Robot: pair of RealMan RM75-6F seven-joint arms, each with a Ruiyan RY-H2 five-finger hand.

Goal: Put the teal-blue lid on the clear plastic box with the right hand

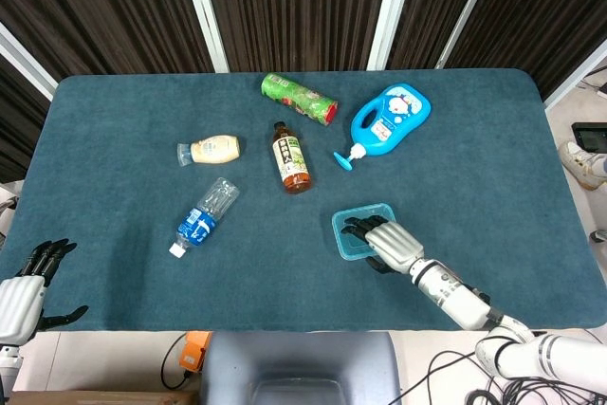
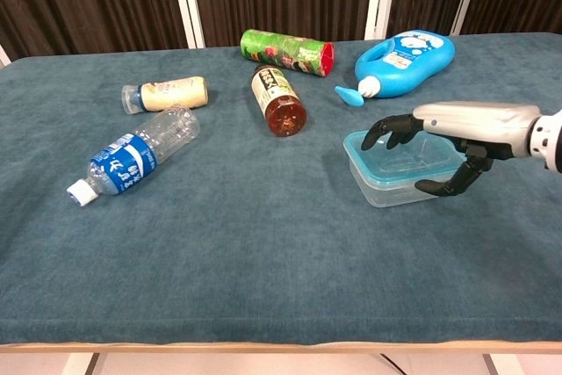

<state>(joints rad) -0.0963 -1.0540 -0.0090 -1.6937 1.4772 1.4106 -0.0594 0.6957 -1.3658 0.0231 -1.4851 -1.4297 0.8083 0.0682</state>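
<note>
Teal-blue lid (image 2: 362,143) sits on the clear plastic box (image 2: 386,183), near right of the table (image 1: 493,177).
I see my right hand (image 2: 443,133) arched over the box, fingers spread, grasping nothing; the box looks empty. My left hand (image 1: 24,291) hangs released off the near-left edge. Farther off lie a blue detergent bottle (image 1: 391,119), tea bottle (image 1: 292,158) and water bottle (image 1: 205,213).

Matt, napped teal cloth covers the counter (image 2: 263,252); clear glossy plastic forms the box (image 2: 399,170) and water bottle (image 2: 132,160); the right hand (image 2: 439,133) shows smooth silver casing with black fingers (image 2: 386,132).
</note>
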